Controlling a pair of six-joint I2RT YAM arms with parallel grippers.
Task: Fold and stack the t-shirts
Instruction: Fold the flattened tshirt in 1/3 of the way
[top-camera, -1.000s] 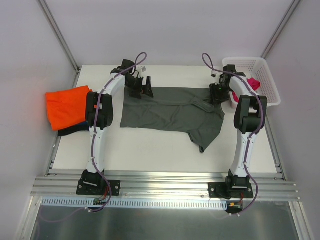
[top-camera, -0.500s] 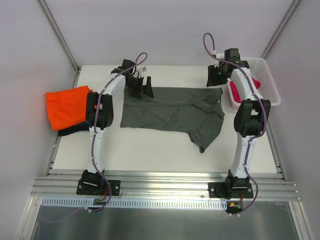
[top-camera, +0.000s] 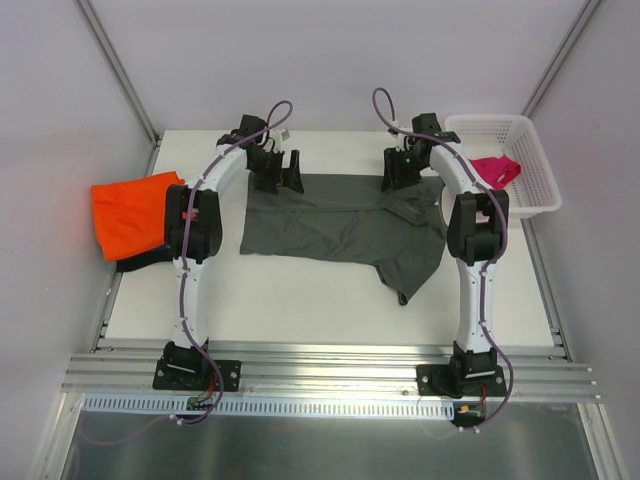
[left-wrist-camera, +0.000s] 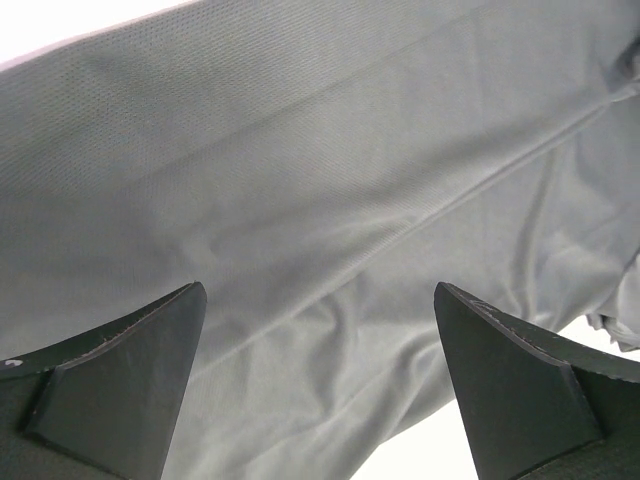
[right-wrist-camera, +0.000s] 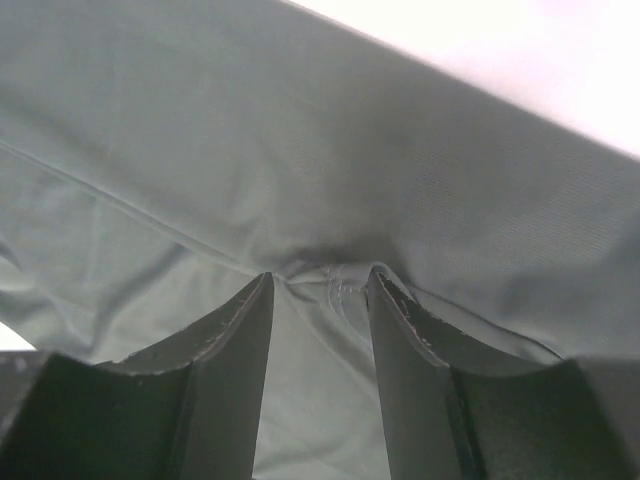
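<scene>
Right jaws, half-spread, now off basket (top-camera: 541, 180), at far edge of dark grey t-shirt (top-camera: 330, 225); left jaws unchanged, wide apart

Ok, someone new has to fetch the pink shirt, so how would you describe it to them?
On the table, look to the far right corner, where a white lattice basket sits. The magenta-pink shirt lies crumpled inside it. It is the only shirt in a basket: the grey shirt lies spread mid-table and the orange shirt at the left edge.
</scene>
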